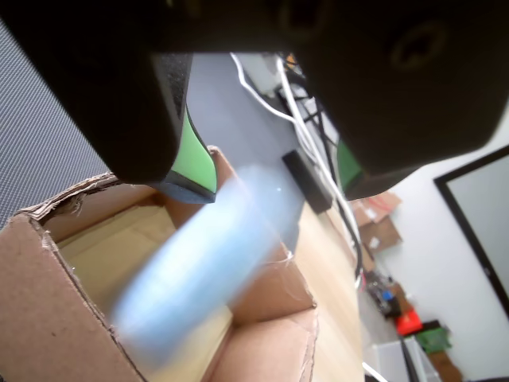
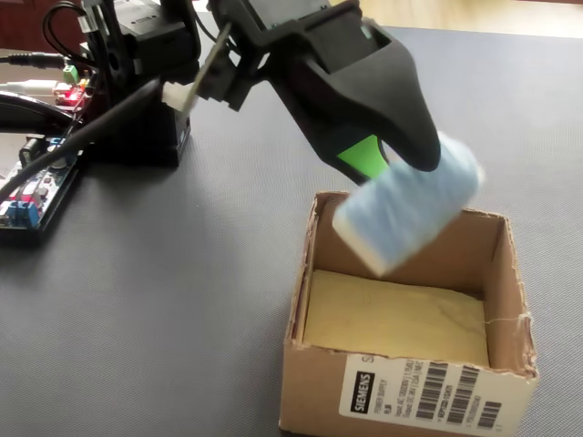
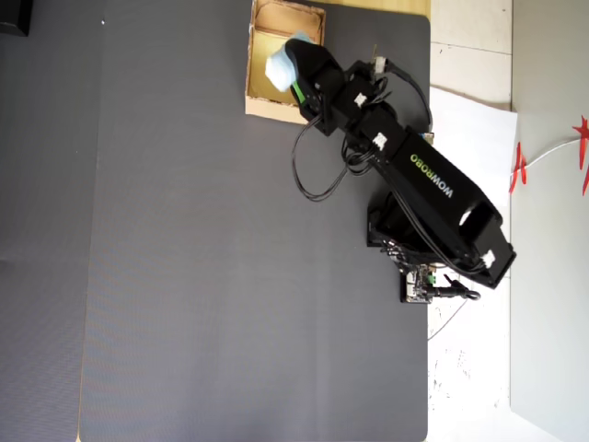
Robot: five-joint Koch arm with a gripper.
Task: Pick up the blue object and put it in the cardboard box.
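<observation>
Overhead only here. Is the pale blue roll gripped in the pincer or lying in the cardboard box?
Observer: Neither. The fixed view shows the pale blue ribbed soft roll in the air above the floor of the tan cardboard box.
Operator: Pincer open?
Observer: Yes. In the wrist view the pincer jaws stand wider apart than the roll, which is blurred.
Operator: Anything in the box?
Observer: The fixed view shows nothing on the visible yellowish floor.

Rough tan cardboard box (image 2: 401, 391), matt black plastic hand (image 2: 414, 173).
</observation>
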